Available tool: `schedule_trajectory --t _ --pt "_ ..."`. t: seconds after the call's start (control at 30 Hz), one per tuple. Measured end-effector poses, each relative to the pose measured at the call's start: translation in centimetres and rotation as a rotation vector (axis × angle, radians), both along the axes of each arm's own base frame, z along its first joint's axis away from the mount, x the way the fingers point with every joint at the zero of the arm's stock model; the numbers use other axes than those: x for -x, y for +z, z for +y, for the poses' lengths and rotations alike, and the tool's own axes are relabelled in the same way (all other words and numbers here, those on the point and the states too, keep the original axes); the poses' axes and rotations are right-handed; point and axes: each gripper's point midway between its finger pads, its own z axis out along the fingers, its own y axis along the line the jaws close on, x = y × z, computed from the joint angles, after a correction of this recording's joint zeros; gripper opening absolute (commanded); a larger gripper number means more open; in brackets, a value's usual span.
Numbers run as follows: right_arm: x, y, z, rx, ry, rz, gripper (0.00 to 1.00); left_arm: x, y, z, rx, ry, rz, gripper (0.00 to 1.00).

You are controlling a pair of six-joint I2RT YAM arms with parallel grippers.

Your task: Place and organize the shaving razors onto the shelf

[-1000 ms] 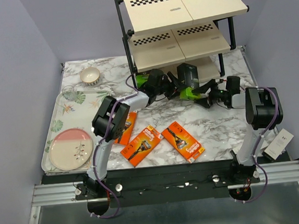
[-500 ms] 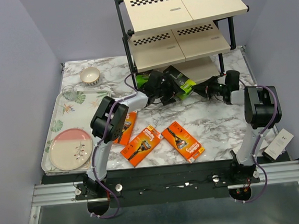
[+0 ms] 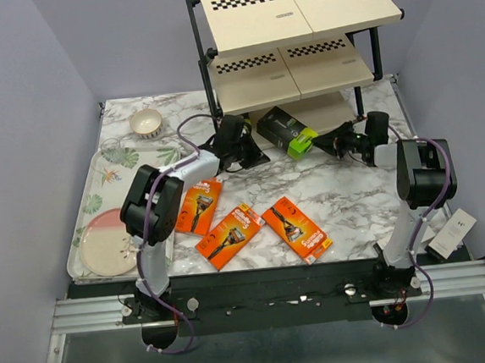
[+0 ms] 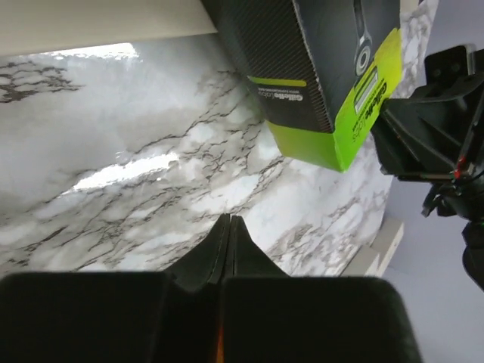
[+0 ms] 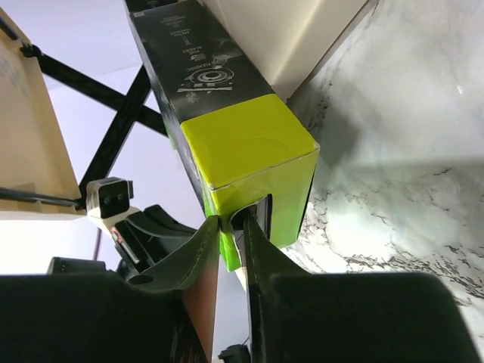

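While one black-and-lime razor pack [image 3: 287, 132] rests partly on the shelf's [image 3: 259, 82] bottom board, the right gripper [image 5: 232, 227] pinches its lime end. Three orange packs [image 3: 230, 233] lie on the table [image 3: 354, 197]. The tray [image 3: 106, 172] holds one pink plate [image 3: 104, 244]. The left gripper [image 4: 229, 223], fingers together and empty, has drawn back from the pack.

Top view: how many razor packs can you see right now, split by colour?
Orange packs: 3
Black-green packs: 2
White box: 1
Total in view: 6
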Motion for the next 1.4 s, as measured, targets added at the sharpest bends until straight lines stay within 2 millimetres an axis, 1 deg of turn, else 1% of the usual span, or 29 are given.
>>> schedule_trajectory --t 0.1,0.13,0.27,0.4,0.43,0.57,0.63,0.73,0.77,0.83,0.87,0.9,0.97,1.07,1.2,1.4 --pt "0.0 -0.2 -0.1 0.016 0.004 0.003 0.17 -0.5 0.0 -0.6 0.004 -0.005 -0.019 0.0" --pt "0.0 -0.3 -0.1 0.023 0.005 0.005 0.12 -0.9 0.1 -1.1 0.008 -0.001 -0.025 0.0" --pt "0.3 -0.8 -0.2 0.034 0.007 0.022 0.06 -2.0 -0.7 -2.2 -0.002 0.018 -0.028 0.0" --pt "0.5 -0.8 -0.2 0.036 0.005 0.028 0.05 -2.9 -1.7 -3.8 -0.025 0.032 -0.031 0.0" --pt "0.6 -0.9 -0.2 0.036 0.004 0.029 0.01 -3.0 -1.8 -4.2 -0.027 0.032 -0.035 0.0" --pt "0.8 -0.7 -0.4 0.031 -0.01 0.037 0.01 -3.4 -2.0 -6.5 -0.029 0.023 -0.059 0.0" --pt "0.7 -0.3 -0.8 0.03 -0.022 0.03 0.01 -3.6 -1.8 -7.5 -0.024 0.016 -0.072 0.01" --pt "0.3 0.4 -2.2 0.033 -0.052 0.014 0.01 -3.4 -1.4 -8.3 -0.016 0.005 -0.085 0.01" --pt "0.1 0.5 -2.8 0.038 -0.064 0.008 0.09 -3.3 -1.4 -8.5 -0.016 0.001 -0.087 0.01" --pt "-0.2 0.8 -4.1 0.048 -0.085 -0.004 0.16 -3.2 -1.6 -8.4 -0.025 0.0 -0.086 0.01" --pt "-0.2 0.9 -4.5 0.058 -0.087 -0.012 0.28 -3.1 -1.9 -8.2 -0.033 -0.001 -0.084 0.01" --pt "-0.2 0.9 -4.7 0.068 -0.084 -0.016 0.35 -3.0 -2.1 -8.1 -0.038 0.0 -0.082 0.01" --pt "0.1 1.1 -5.8 0.098 -0.084 -0.03 0.46 -2.7 -2.9 -7.4 -0.059 0.004 -0.07 0.01" --pt "0.2 1.3 -6.8 0.153 -0.065 -0.059 0.5 -2.6 -3.6 -6.8 -0.081 0.007 -0.067 0.01" --pt "0.2 1.3 -7.4 0.209 -0.036 -0.093 0.51 -2.7 -3.7 -6.7 -0.09 0.008 -0.074 0.01" --pt "0.4 1.0 -7.2 0.225 -0.002 -0.12 0.44 -2.3 -3.8 -6.6 -0.112 0.002 -0.09 0.01"
